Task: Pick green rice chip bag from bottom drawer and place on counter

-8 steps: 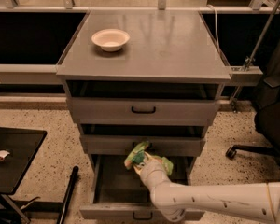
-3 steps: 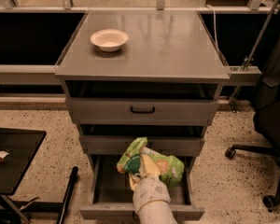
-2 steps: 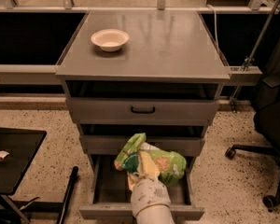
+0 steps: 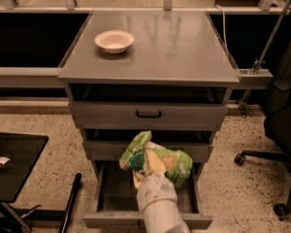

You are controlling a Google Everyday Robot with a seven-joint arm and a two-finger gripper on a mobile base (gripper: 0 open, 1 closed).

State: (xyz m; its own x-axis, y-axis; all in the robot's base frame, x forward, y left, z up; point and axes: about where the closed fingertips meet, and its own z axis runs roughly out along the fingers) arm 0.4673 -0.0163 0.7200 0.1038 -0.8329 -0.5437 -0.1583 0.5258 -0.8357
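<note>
The end effector (image 4: 149,165) is clamped on the green rice chip bag (image 4: 175,164), above the open bottom drawer (image 4: 108,199).

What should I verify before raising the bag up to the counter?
1. Grip: gripper, in front of the cabinet above the open drawer, is shut on the green rice chip bag. Ok.
2. Bag out of the bottom drawer: held above its opening. Ok.
3. Landing spot: the counter has bare surface right of the white bowl. Ok.
4. Clearance past the counter's front edge on the way up: cannot tell.
5. Bag resting on the counter: not ok, not yet done.
</note>
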